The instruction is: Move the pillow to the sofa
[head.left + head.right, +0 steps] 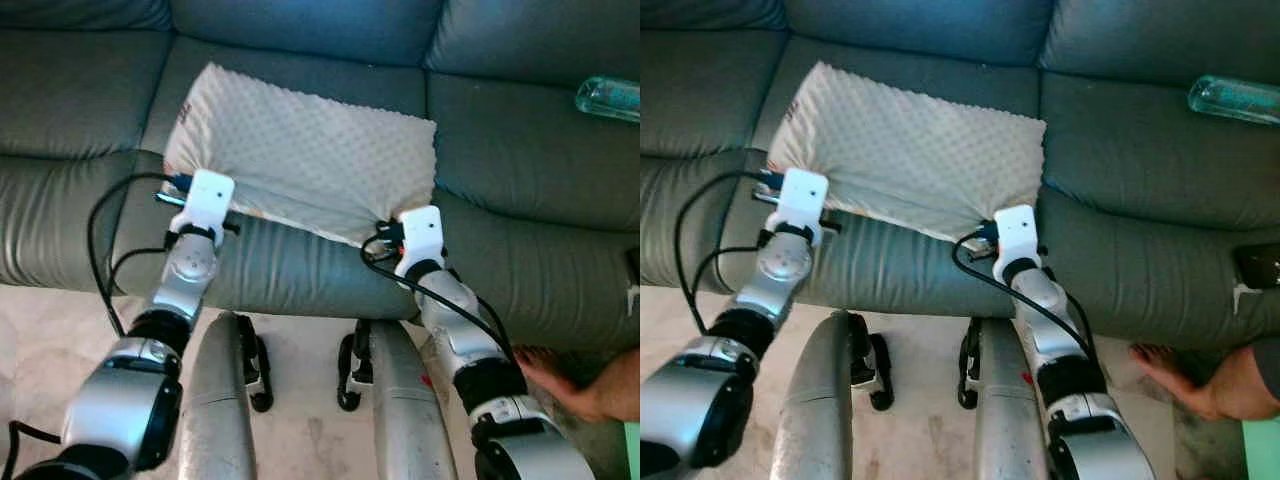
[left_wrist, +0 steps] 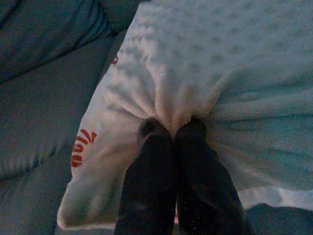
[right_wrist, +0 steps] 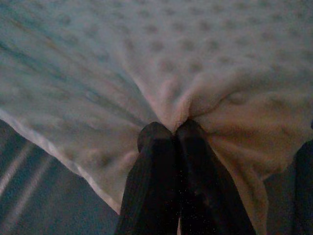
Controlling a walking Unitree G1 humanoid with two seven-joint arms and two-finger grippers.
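lengthwise, pillow (image 1: 305, 150) spans sofa (image 1: 520, 160) seat, both end effectors pinching.

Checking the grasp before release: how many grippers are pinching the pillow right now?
2. The left gripper pinches the pillow at its near left corner, the right gripper at its near right corner; both fingers pairs are shut on fabric, pillow lying on the sofa.

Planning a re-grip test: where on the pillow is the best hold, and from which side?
Its two near corners, from the sofa's front edge. The pillow lies flat and limp; the left claw and right claw each pinch bunched fabric there.
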